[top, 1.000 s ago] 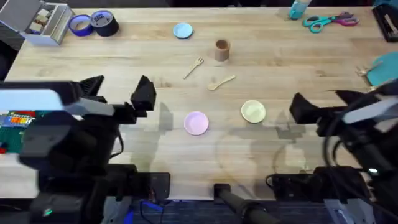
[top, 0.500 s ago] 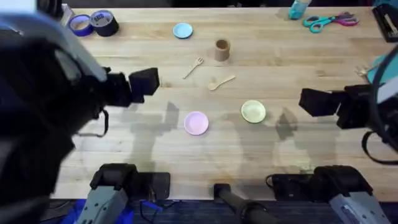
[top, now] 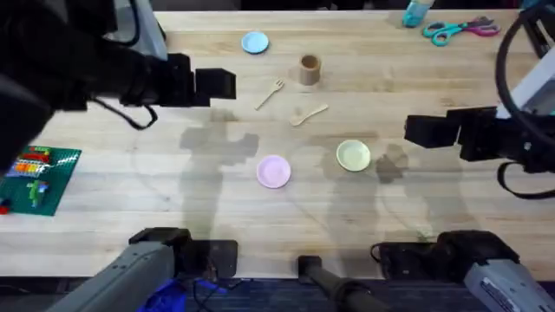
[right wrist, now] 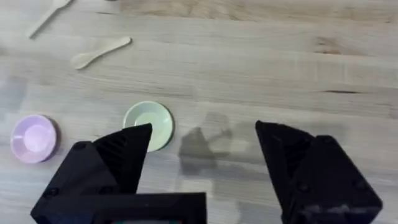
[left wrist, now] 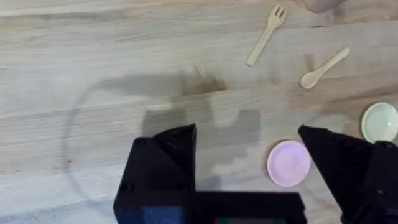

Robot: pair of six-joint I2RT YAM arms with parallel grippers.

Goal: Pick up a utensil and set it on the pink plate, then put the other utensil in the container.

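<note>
The wooden fork (top: 270, 94) and the wooden spoon (top: 310, 114) lie loose on the table, just in front of the brown cardboard container (top: 310, 69). The pink plate (top: 274, 171) sits bare nearer the arms. My left gripper (top: 224, 83) hovers left of the fork, open and holding nothing. The left wrist view shows the fork (left wrist: 266, 35), the spoon (left wrist: 323, 68) and the pink plate (left wrist: 288, 163) beyond its gripper (left wrist: 249, 152). My right gripper (top: 418, 130) hangs open and empty right of the green dish; its wrist view shows the spoon (right wrist: 99, 52) and the pink plate (right wrist: 34, 138).
A pale green dish (top: 353, 155) lies right of the pink plate, and a light blue disc (top: 255, 42) sits at the back. Scissors (top: 460, 29) and a bottle (top: 416, 10) are at the far right back. A green brick baseplate (top: 35, 178) lies at the left edge.
My left arm swung toward the back, bringing its gripper nearer the fork and uncovering the green baseplate. The right gripper shifted slightly. The utensils and plates have not moved.
</note>
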